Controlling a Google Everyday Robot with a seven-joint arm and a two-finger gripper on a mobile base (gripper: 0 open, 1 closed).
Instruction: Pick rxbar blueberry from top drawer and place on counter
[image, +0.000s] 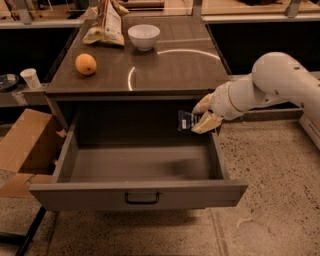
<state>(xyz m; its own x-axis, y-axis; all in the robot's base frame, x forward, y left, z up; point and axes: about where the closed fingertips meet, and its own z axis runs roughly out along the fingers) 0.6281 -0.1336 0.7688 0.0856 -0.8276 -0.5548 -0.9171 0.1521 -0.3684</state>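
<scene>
The top drawer (137, 195) stands pulled wide open, its grey floor bare. My gripper (202, 114) is at the drawer's back right corner, just below the counter edge. It is shut on the rxbar blueberry (185, 121), a small dark wrapper with white print that sticks out to the left of the fingers, held above the drawer floor. The counter (170, 70) is the glossy brown top of the cabinet with a curved light reflection.
On the counter sit an orange (86, 64) at the left, a white bowl (144, 36) at the back and a tan crinkled bag (106, 24) at the back left. A cardboard box (22, 150) stands left of the drawer. A white cup (31, 78) sits on a side ledge.
</scene>
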